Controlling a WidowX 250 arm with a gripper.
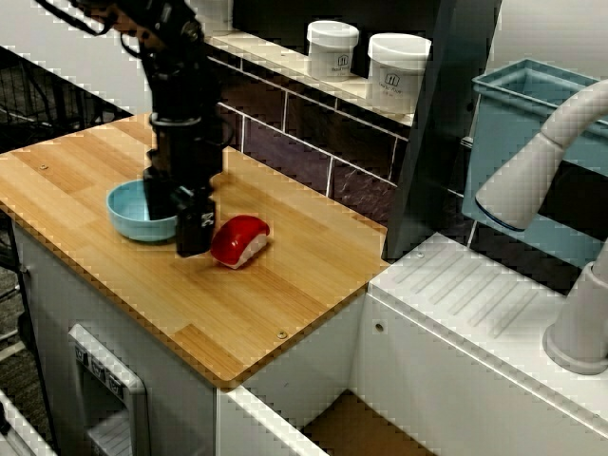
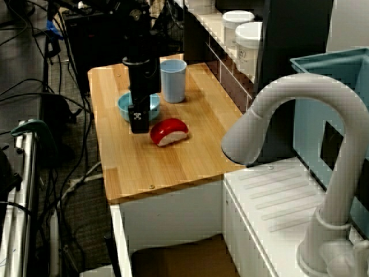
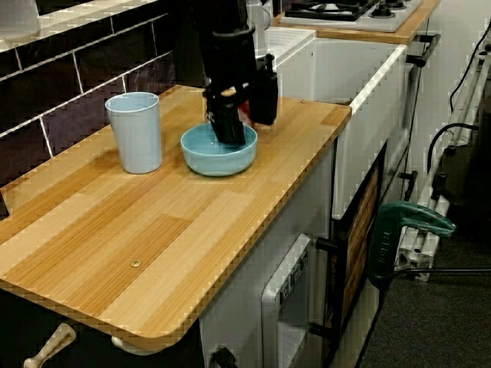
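Pale blue, round, shallow bowl point(image 3: 211, 162) is sitting on the light wooden surface point(image 3: 153, 230), between a tall pale blue cup point(image 3: 136, 132) and a red-topped, white-based piece of toy sushi point(image 1: 239, 239). The black end effector point(image 3: 249, 132) is hanging straight down at the bowl's sushi side. In the low view along the surface, one finger is dipping inside the bowl and the other is standing outside the rim. The fingers are standing well apart, straddling the wall and gripping nothing that I can see.

In the view from above, the sushi is lying just beside the outer finger. Whether they are touching, I cannot tell.

To me this is looking like the fingers being set around the rim. I would judge that any move from here is calling for care. The sushi is crowding the outer finger, and a one-sided pinch could be tipping the bowl.
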